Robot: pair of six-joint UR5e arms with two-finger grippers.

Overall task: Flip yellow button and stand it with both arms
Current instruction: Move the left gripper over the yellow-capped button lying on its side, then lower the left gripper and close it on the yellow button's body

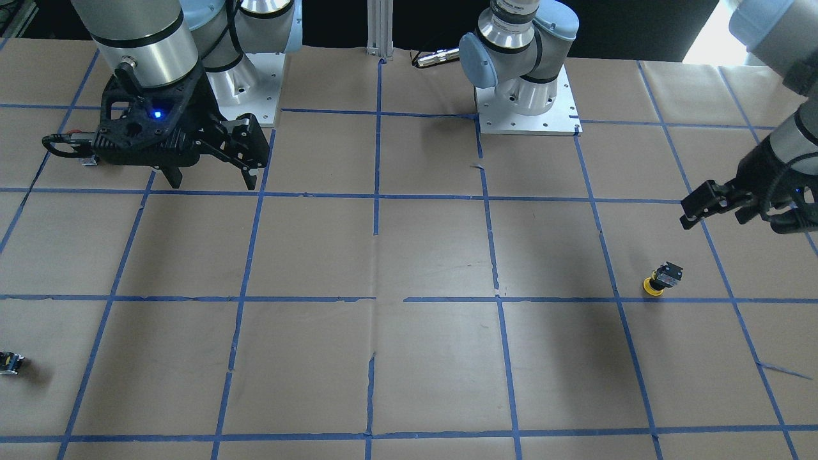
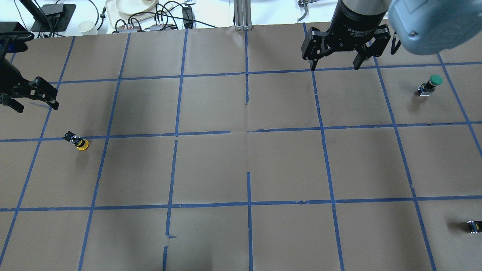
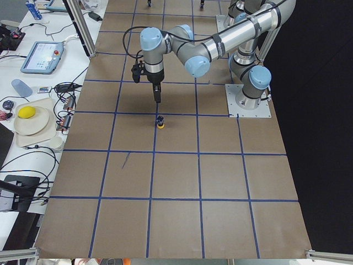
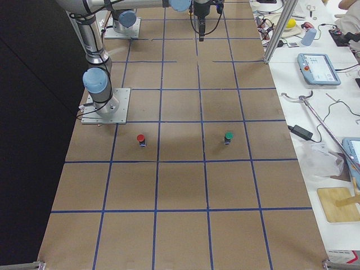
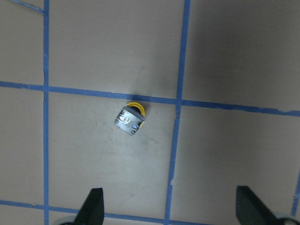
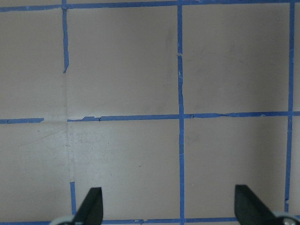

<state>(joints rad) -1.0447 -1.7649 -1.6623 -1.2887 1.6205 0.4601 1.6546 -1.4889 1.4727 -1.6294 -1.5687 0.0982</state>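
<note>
The yellow button point(image 1: 661, 280) rests cap-down on the brown paper with its grey-black body pointing up and tilted; it also shows in the overhead view point(image 2: 78, 142), the exterior left view point(image 3: 160, 122) and the left wrist view point(image 5: 131, 118). My left gripper point(image 1: 714, 218) is open and empty, raised above the table a little beyond the button, as the overhead view point(image 2: 35, 106) and the left wrist view point(image 5: 171, 211) show. My right gripper point(image 1: 211, 184) is open and empty, far from the button over bare paper point(image 2: 334, 67) point(image 6: 168, 211).
A green-capped button point(image 2: 431, 83) stands on the robot's right side, and a red-capped button point(image 4: 140, 139) stands near the right arm's base. The red-capped button's small black-white body with a yellow spot point(image 2: 473, 226) shows at the overhead view's right edge. Blue tape lines grid the paper.
</note>
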